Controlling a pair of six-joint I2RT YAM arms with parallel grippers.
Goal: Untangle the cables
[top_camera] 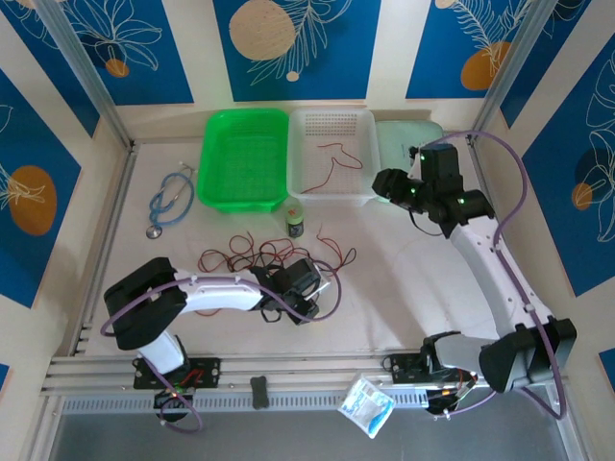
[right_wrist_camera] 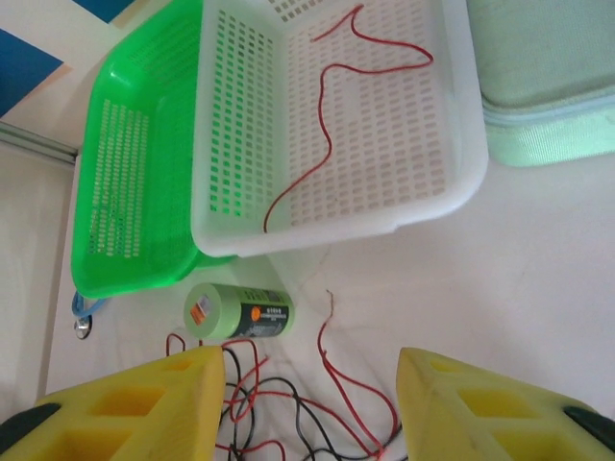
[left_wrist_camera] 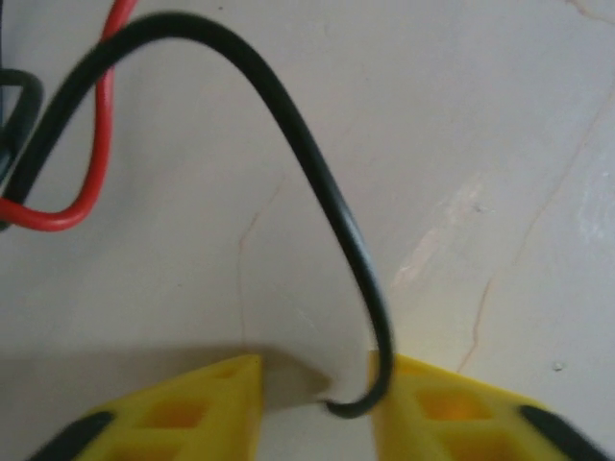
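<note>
Nearby, green can (right_wrist_camera: 240,312), left end effector (left_wrist_camera: 312,373) released astride black cable (left_wrist_camera: 316,173), right end effector (right_wrist_camera: 312,363) released

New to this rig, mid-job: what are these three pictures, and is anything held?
Two robot arms are bolted to the near edge of a table. The top picture looks down from above; the other two come from a camera on each wrist, yellow fingers at the bottom. On the table: a tangle of red and black cables, a green basket, a white basket holding one red cable, a small green can, a blue stethoscope. The left gripper has open jaws straddling a black cable; the right gripper is open, empty.
</note>
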